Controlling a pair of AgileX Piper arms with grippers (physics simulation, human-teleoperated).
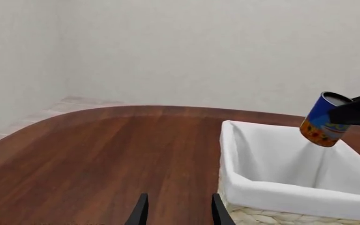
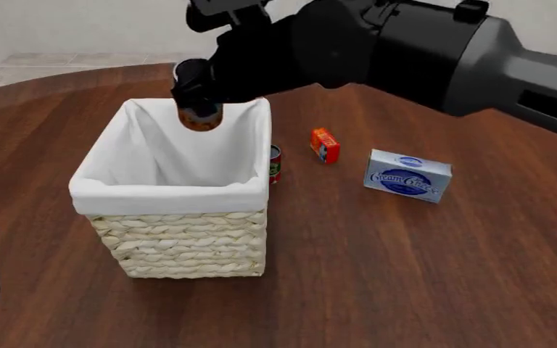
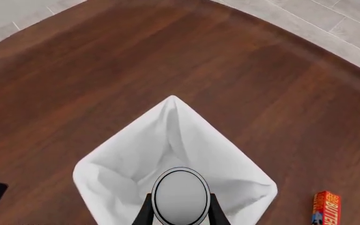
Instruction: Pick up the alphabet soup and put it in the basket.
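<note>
- Above the basket (image 2: 167, 190), toward the surface's far left, the soup can (image 1: 322, 120) hangs pinched in the right pincer (image 3: 180, 211).
- Rigid, smooth, probably light; grip its sides.
- Left pincer (image 1: 178, 209) spread, idle.

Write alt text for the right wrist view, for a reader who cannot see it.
Seen from above, the right gripper holds the alphabet soup, silver-white top facing the camera, over the open white-lined basket. The basket stands on a dark wooden table, with a small orange butter box off to one side.
</note>
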